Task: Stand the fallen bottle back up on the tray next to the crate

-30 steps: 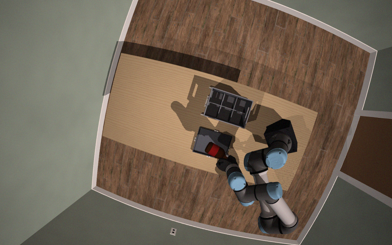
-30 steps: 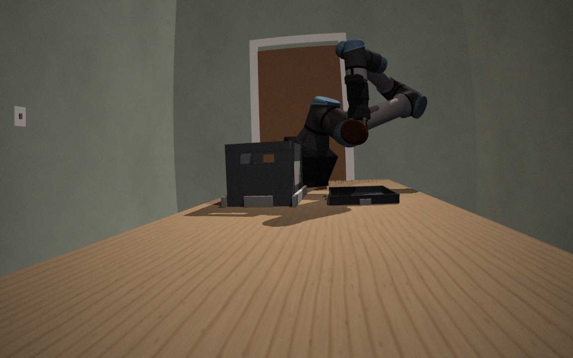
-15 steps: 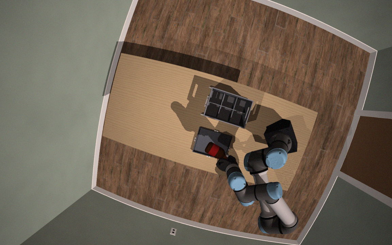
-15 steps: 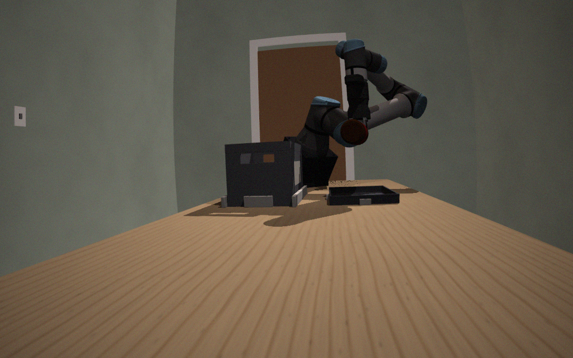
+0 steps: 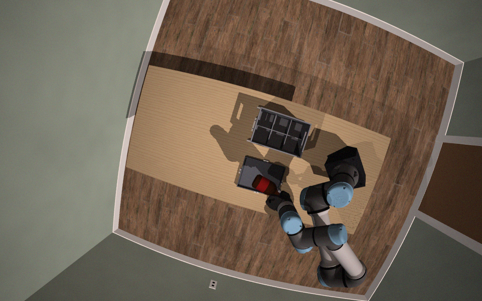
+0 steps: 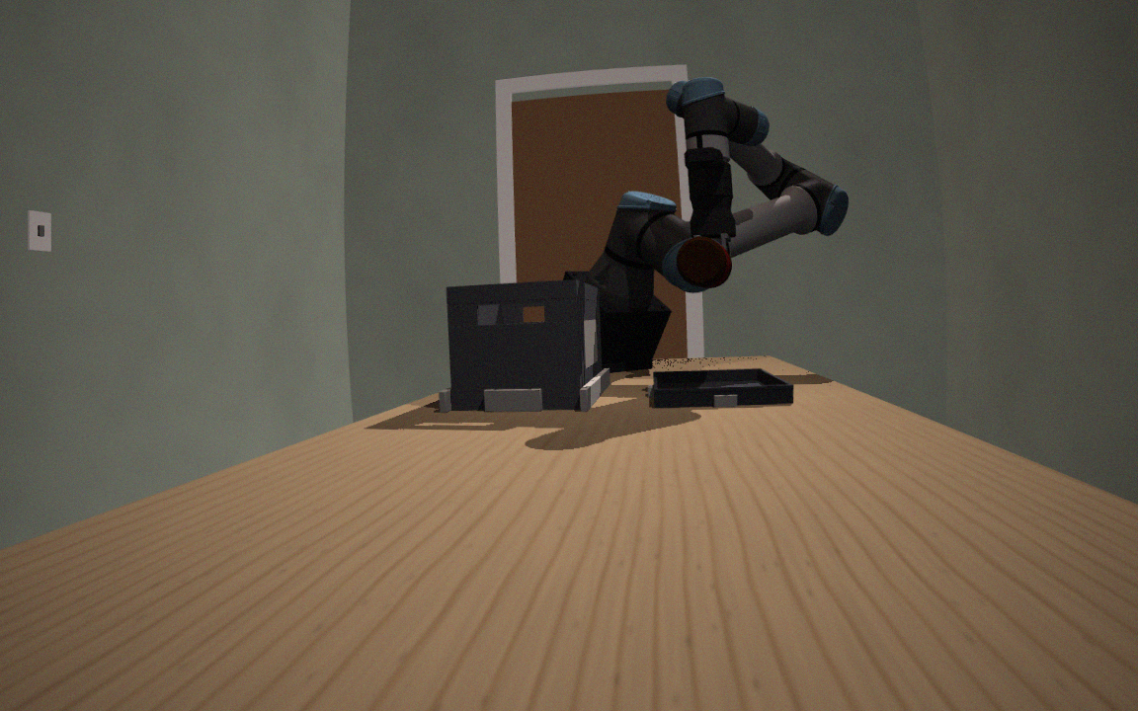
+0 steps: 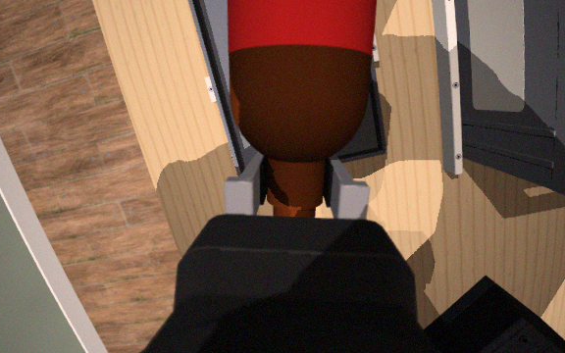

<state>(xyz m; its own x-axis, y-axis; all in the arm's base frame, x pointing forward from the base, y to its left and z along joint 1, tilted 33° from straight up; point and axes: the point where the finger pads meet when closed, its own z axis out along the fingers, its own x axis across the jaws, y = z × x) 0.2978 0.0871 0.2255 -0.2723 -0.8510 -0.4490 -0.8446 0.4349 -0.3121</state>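
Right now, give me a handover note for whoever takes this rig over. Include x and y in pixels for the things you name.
Tool (image 5: pixel 278 193) (image 6: pixel 718 237) (image 7: pixel 295 169): shut on the neck of the bottle (image 5: pixel 262 184) (image 6: pixel 703 262) (image 7: pixel 299 103).
Bottle: held in the air above the tray (image 5: pixel 237 186) (image 6: pixel 720 396) (image 7: pixel 219 105), lying roughly level, base facing the exterior camera.
Crate (image 5: pixel 280 132) (image 6: pixel 511 362) (image 7: pixel 451 88): on the table beside the tray.
Done: bottle gripped and lifted.
Left: turn it upright, lower it onto the tray, release, back away.
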